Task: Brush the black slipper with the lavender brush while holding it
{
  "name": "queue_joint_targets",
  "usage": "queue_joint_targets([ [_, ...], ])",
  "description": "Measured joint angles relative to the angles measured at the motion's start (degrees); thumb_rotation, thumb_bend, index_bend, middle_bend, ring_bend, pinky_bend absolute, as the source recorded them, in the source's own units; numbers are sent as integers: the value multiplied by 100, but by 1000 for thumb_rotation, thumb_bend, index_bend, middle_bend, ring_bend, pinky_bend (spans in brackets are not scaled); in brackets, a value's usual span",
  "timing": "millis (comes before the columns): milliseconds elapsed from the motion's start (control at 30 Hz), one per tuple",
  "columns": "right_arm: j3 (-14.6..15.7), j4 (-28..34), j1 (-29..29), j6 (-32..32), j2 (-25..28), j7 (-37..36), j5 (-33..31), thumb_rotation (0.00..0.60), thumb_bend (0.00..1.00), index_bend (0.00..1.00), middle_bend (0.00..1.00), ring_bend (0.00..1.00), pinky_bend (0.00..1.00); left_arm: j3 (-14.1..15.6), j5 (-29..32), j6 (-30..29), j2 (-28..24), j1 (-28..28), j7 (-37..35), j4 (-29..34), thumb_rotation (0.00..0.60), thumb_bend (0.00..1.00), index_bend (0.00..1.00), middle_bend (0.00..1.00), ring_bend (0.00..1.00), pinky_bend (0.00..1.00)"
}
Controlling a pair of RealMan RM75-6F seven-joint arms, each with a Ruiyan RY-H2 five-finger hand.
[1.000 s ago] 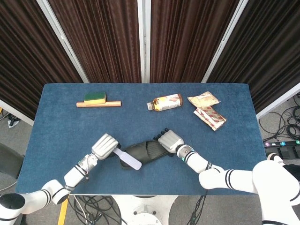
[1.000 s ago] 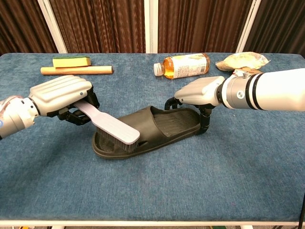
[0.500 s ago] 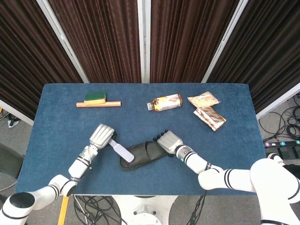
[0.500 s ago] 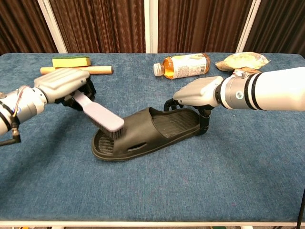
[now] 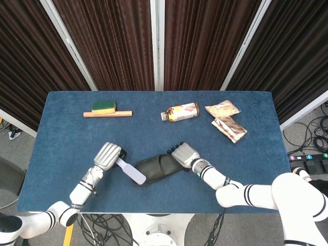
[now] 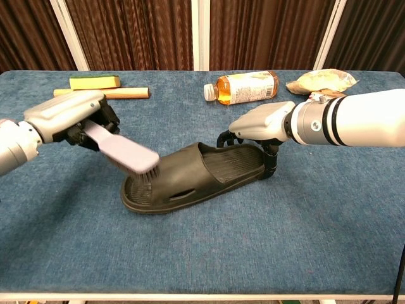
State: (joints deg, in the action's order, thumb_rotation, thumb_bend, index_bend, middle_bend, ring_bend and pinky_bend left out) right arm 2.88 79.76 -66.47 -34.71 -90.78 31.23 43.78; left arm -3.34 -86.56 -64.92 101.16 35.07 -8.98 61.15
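Observation:
The black slipper lies on the blue table, toe end toward the left. My right hand grips its heel end, fingers curled down over the rim. My left hand holds the handle of the lavender brush. The brush head slants down to the right, and its bristles touch the slipper's toe end.
A green and yellow sponge and a wooden stick lie at the back left. An amber bottle lies on its side at the back centre. Snack packets sit at the back right.
The left hand has drawn the brush a little leftward over the slipper's toe end. The right hand and slipper have stayed put.

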Motion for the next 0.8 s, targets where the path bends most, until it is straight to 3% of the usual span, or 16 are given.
queue_joint_targets([
  [333, 49, 104, -79, -85, 18, 69, -73, 600, 317, 414, 380, 206, 221, -259, 475, 786, 577, 318, 1154, -302, 600, 681, 1000, 1000, 1000, 1000],
  [667, 90, 136, -119, -129, 2, 89, -104, 600, 317, 412, 381, 206, 223, -1059, 1862, 1103, 800, 385, 1979, -446, 600, 688, 1000, 1000, 1000, 1000],
  [800, 89, 122, -125, -136, -3, 72, -107, 600, 317, 408, 381, 206, 223, -1256, 2132, 1071, 712, 306, 2007, -295, 600, 688, 1000, 1000, 1000, 1000],
])
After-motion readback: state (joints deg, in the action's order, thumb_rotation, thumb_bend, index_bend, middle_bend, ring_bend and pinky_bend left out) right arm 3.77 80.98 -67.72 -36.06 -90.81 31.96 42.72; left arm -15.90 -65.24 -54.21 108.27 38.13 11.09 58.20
